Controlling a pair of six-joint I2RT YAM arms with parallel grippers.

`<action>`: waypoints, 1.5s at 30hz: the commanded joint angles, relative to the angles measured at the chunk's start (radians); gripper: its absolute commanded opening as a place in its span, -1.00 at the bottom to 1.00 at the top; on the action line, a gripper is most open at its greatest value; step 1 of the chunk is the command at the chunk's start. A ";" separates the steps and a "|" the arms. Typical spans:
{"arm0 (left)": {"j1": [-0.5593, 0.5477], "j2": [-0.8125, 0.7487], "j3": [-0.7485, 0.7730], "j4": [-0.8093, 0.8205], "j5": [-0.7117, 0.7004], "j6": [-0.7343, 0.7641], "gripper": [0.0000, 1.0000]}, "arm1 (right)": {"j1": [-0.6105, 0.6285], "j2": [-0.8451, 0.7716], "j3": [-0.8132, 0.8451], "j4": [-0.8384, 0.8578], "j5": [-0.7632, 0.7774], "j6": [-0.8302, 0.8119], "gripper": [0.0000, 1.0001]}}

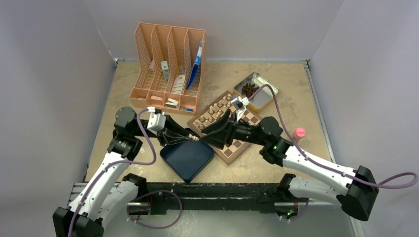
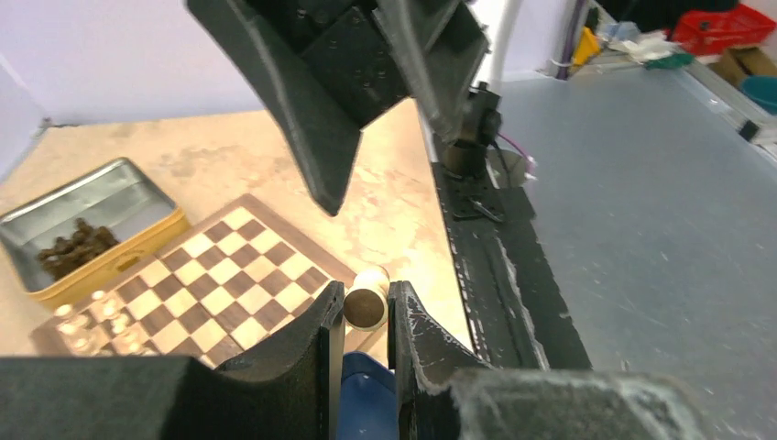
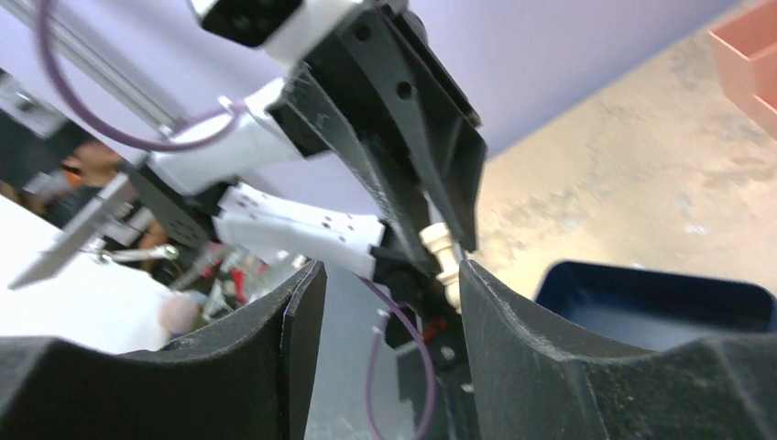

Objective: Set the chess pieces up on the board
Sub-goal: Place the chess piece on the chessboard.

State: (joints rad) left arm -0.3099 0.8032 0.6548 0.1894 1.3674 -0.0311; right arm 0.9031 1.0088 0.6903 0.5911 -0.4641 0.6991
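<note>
Left gripper [image 2: 366, 307], arm stretched level toward the frame's centre, is clamped on a pale chess piece [image 2: 366, 301] over the blue tray's [image 1: 188, 160] upper edge. Right gripper [image 3: 389, 275], jaws apart, faces it tip to tip above the board [image 2: 229, 266]. Other chess pieces [image 1: 213, 112] line the board's upper-left rows.

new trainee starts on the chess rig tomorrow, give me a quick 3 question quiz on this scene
1. True or false: the left gripper is shut on a pale chess piece.
2. Fill in: the dark pieces lie in the ____.
3. Which gripper has its jaws apart with nothing gripped between them?

Key
1. True.
2. The metal tin.
3. The right gripper.
</note>
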 commanded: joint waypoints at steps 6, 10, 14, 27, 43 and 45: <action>-0.005 -0.073 -0.110 0.571 -0.265 -0.452 -1.00 | 0.000 0.055 -0.027 0.375 0.037 0.341 0.26; -0.005 -0.085 -0.139 0.675 -0.336 -0.519 -1.00 | 0.000 0.066 -0.027 0.374 0.070 0.377 0.28; -0.004 -0.094 -0.152 0.694 -0.368 -0.526 -1.00 | 0.000 0.077 -0.018 0.361 0.082 0.389 0.38; -0.005 -0.066 -0.209 0.902 -0.385 -0.649 -1.00 | 0.000 0.120 0.023 0.354 0.116 0.450 0.29; -0.005 -0.039 -0.246 0.928 -0.402 -0.634 -1.00 | -0.004 0.122 -0.002 0.474 0.092 0.472 -0.51; -0.004 -0.038 -0.248 0.924 -0.404 -0.628 -1.00 | -0.004 0.125 -0.012 0.486 0.085 0.481 -0.51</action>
State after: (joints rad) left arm -0.3111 0.7536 0.4091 1.0908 0.9798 -0.6697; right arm 0.9016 1.1534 0.6724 0.9459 -0.3641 1.1507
